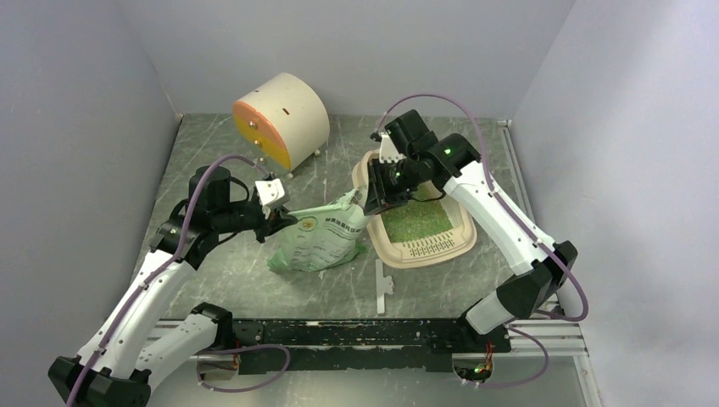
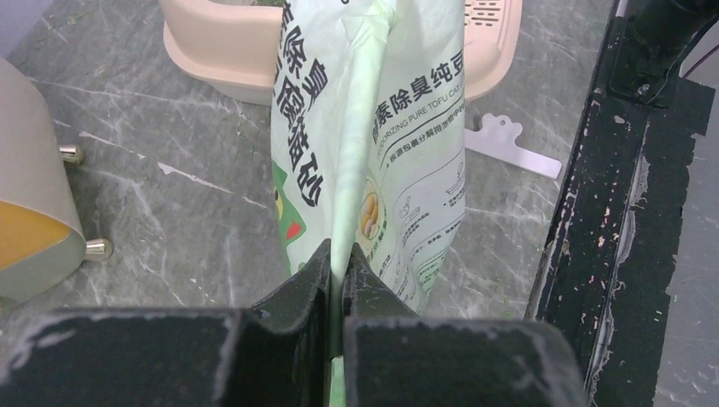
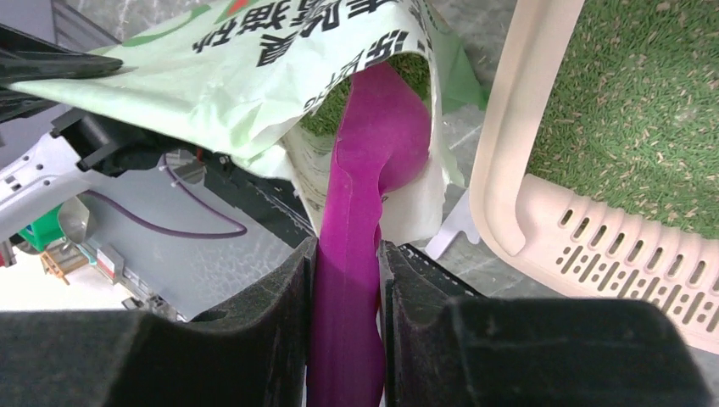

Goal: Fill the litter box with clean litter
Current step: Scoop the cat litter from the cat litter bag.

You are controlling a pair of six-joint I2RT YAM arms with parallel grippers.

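While a green bed of clean litter (image 1: 417, 219) already covers the litter box (image 1: 428, 248) floor, at three o'clock of the bag (image 1: 322, 242), we judge filling partway: right gripper (image 3: 346, 254) clamps the magenta scoop (image 3: 381, 153) inside the bag mouth; left gripper (image 2: 337, 263) pinches the bag's edge.

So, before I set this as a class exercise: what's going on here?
Two robot arms are scooping cat litter. The left hand is shut on the edge of the green bag, holding it up. The right hand grips the magenta scoop by its handle, with the bowl inside the bag's open mouth. The litter box beside the bag already holds a bed of green litter.
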